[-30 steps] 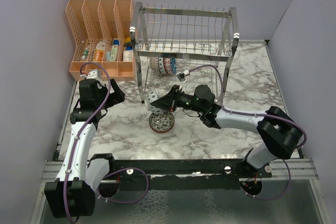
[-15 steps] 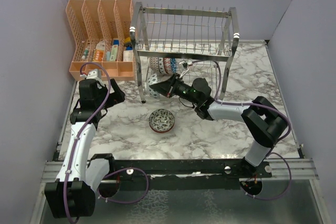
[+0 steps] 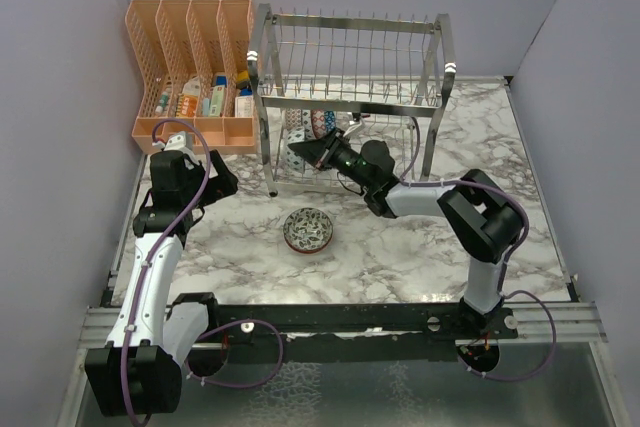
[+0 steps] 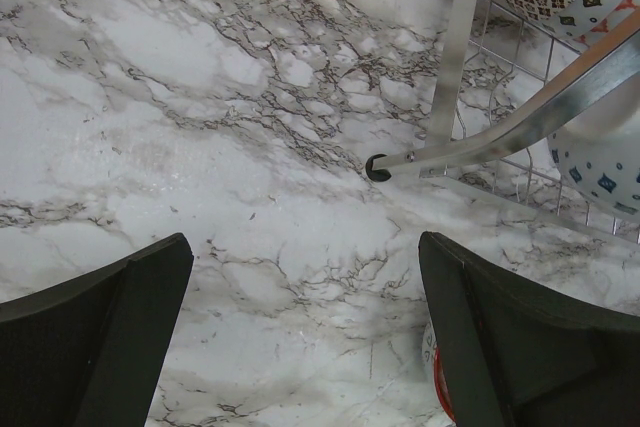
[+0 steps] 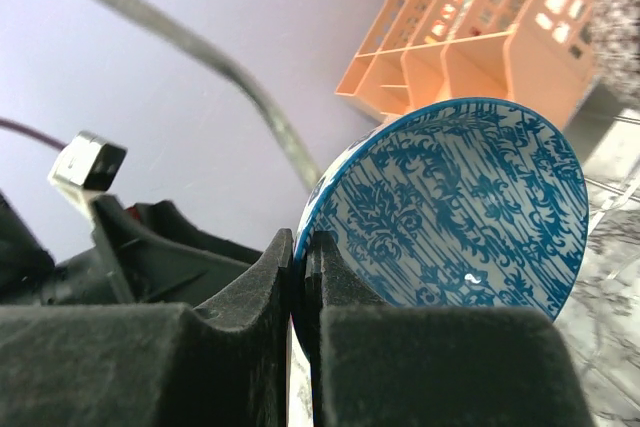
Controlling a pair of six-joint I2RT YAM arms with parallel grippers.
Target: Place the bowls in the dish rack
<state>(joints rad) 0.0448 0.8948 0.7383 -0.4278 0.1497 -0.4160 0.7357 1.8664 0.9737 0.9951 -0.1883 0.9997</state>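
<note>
White marble table top point(image 3: 490, 127), veined with grey, fills the floor of a booth closed in by plain lilac walls point(image 3: 60, 67), with a black frame rail point(image 3: 330, 319) along the near edge where both arms are bolted. At the far left stands an orange slotted mesh organiser point(image 3: 190, 47) with small packets in its bays. Just to its right is the two-tier chrome wire dish rack point(image 3: 350, 57), its feet on the stone. The right gripper point(image 3: 318, 154) reaches into the rack's lower tier from the front, fingers clenched on the rim of a round ceramic bowl with a blue scrollwork inside point(image 5: 450, 207), held on edge near the left front post; whether it touches the wires cannot be told. Other patterned bowls point(image 3: 312, 123) stand on edge farther back on that tier. A bowl with a dark leaf pattern inside and a reddish rim point(image 3: 308, 230) sits upright on the marble in front of the rack, apart from both arms. The left gripper point(image 4: 300, 347) hangs over the marble near the rack's left front foot, fingers spread and holding nothing.
</note>
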